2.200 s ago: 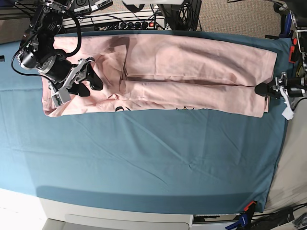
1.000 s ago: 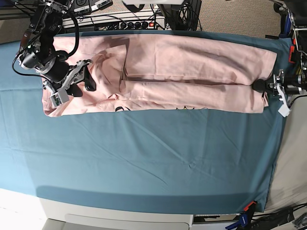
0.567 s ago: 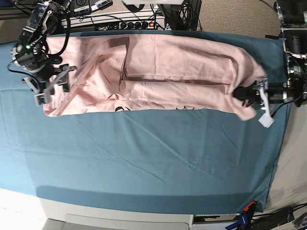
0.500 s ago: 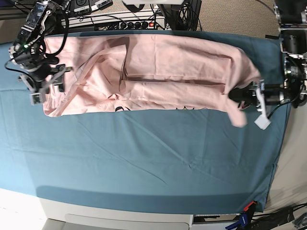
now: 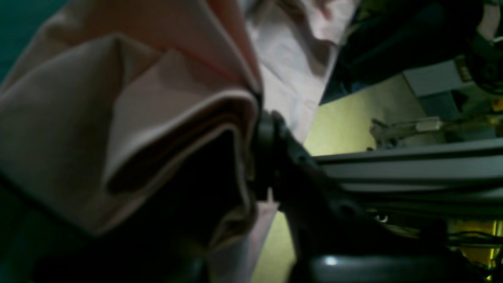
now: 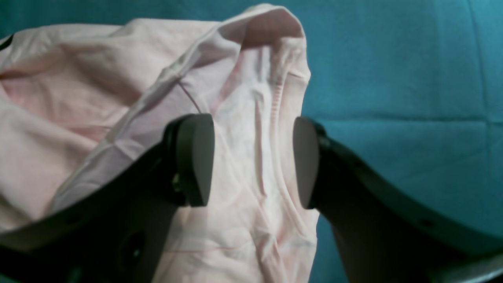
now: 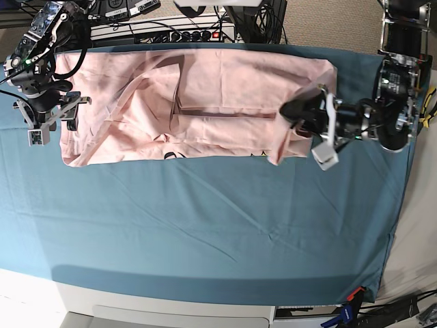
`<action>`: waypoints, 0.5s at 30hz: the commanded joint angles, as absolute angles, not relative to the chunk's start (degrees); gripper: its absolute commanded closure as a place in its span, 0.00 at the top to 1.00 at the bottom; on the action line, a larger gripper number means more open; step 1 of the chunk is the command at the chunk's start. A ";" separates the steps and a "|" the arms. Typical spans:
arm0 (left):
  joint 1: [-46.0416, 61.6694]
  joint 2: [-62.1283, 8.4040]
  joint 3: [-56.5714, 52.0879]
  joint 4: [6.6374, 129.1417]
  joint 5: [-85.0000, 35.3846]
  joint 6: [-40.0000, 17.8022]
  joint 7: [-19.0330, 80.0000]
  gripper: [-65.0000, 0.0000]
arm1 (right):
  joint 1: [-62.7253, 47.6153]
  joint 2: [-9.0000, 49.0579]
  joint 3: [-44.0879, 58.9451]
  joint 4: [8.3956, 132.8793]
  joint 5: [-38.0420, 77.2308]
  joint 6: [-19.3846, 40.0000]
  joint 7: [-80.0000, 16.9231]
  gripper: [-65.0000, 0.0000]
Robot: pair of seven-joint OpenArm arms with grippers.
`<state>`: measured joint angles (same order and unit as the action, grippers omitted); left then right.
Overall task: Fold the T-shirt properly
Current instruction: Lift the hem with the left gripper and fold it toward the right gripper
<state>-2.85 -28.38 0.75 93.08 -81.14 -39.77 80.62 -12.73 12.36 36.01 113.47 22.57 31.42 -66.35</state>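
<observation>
T-shirt (image 7: 205, 96): pale pink, spread along the far edge of the table cloth (image 7: 205, 225), plain side up, a strip of black print showing at its near hem; end nearest the left arm lifted and drawn inward over the rest, hanging in a loose fold.
Table cloth: teal, covering the whole table; near half bare, with soft creases.
Left gripper (image 7: 300, 113): over the shirt's raised end, toward the far right corner of the cloth in the base view; fingers pinched narrow on a bunched stack of pink layers, seen close in the left wrist view as folded edges (image 5: 157, 129) pressed at the dark fingertip (image 5: 267, 129).
Right gripper (image 6: 253, 161): at the far left corner of the cloth in the base view (image 7: 48, 113), above the shirt's opposite end; fingers spread wide, gripping nothing.
Right fingers (image 6: 194, 157): one dark pad each side of a ribbed seam running down the fabric; whether the pads touch the cloth cannot be told.
Shirt under right gripper (image 6: 251, 118): rumpled, its edge curled up against the teal.
Background: power strip (image 7: 184, 33) and cables past the far edge of the table.
</observation>
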 commanded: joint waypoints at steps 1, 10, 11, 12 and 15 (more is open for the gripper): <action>-3.97 -27.83 0.60 93.91 -80.95 -40.00 79.96 0.00 | -12.43 13.17 36.38 114.26 23.31 31.31 -64.88 0.50; -4.01 -16.67 0.60 93.86 -70.70 -40.00 73.28 0.00 | -12.40 13.17 36.38 114.26 23.29 31.20 -64.60 0.50; -3.99 -15.51 0.60 93.86 -70.39 -40.00 73.03 0.00 | -12.40 13.19 36.38 114.26 23.29 31.20 -64.53 0.50; -3.99 -14.37 0.64 93.84 -70.32 -40.00 72.97 0.00 | -12.40 13.17 36.38 114.26 23.24 31.20 -64.47 0.50; -3.99 -11.05 0.64 93.84 -70.26 -40.00 72.99 0.00 | -12.40 13.19 36.38 113.56 22.41 30.94 -64.01 0.50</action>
<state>-2.92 -10.90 0.78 92.99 -68.45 -39.70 74.43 -12.73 12.36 36.01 112.92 22.33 31.24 -65.32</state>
